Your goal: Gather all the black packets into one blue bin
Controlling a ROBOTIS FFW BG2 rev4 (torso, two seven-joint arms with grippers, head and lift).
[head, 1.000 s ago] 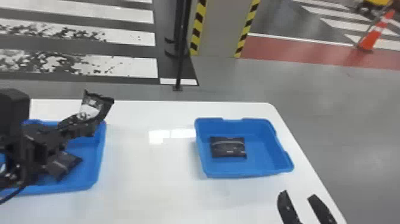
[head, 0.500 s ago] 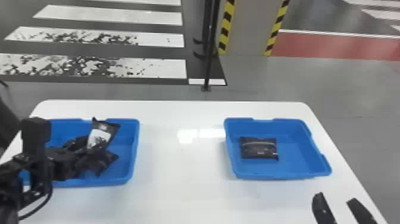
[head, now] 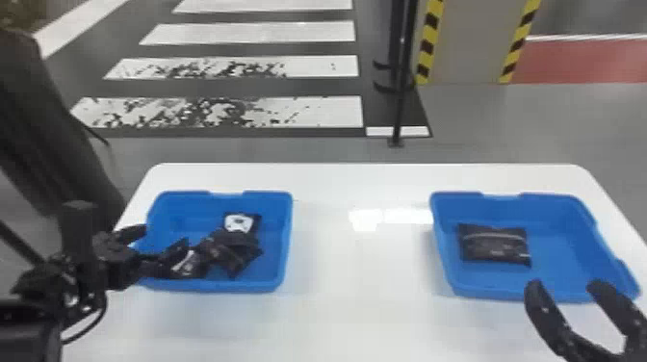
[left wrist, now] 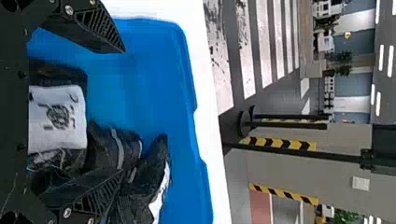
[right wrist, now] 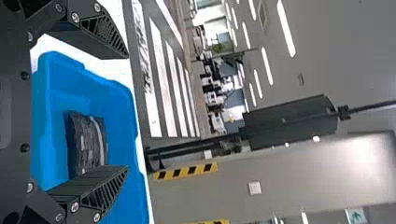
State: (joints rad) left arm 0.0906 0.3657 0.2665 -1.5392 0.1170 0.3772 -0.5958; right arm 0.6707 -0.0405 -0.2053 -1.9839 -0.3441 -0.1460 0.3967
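so left gripper (head: 166,236) is at black packets (head: 233,250) in one blue bin (head: 285,231), right gripper (head: 565,285) near the other bin (head: 573,250), both jaws pretty wide

The left arm (head: 33,284) comes in low from the left edge of the head view, its end effector (head: 161,243) pointing inward toward the middle, a black cable (head: 98,315) looping beneath the wrist. Its two black fingers (left wrist: 95,28) stand wide apart. The right end effector (head: 565,286) is at the head view's lower right corner, fingertips pointing forward, away from the body, its fingers (right wrist: 100,35) also spread, with a broad gap between.
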